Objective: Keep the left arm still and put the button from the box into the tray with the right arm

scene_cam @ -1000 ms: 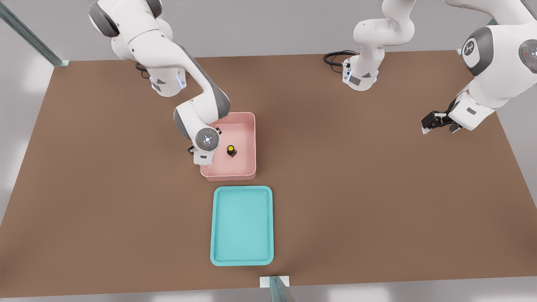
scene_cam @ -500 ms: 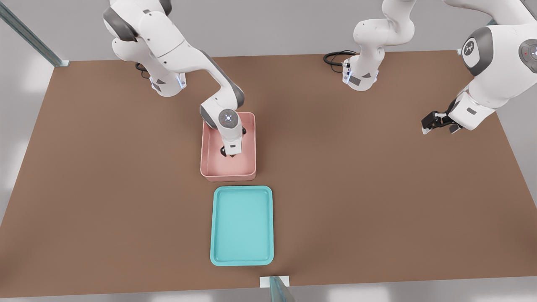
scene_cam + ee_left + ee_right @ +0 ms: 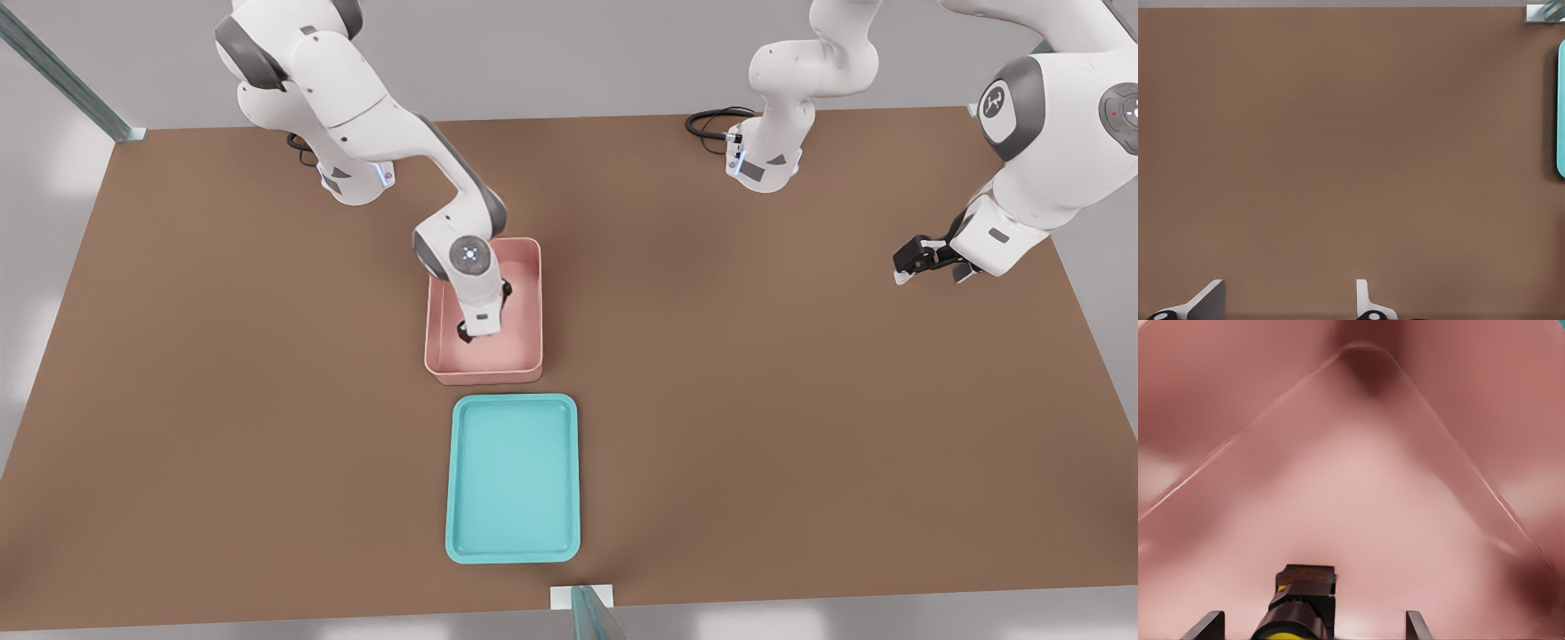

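The pink box point(image 3: 532, 307) stands mid-table, and just in front of it lies the teal tray point(image 3: 513, 478). My gripper point(image 3: 477, 336) reaches down inside the box, on the working arm from the front view's left. In the front view the hand hides the button. The right wrist view shows the button point(image 3: 1303, 600), a yellow cap on a dark base, standing on the box floor point(image 3: 1358, 507). It sits between my gripper's point(image 3: 1315, 628) spread fingers, with a gap on each side. The gripper is open.
The parked arm's gripper point(image 3: 925, 258) hangs over the table at the front view's right. A black cable point(image 3: 711, 120) lies by that arm's base at the back. An edge of the tray point(image 3: 1561, 107) shows in the left wrist view.
The working arm swung from beside the box to over the button and went down into the box. Its hand now covers the button, which showed one second ago.
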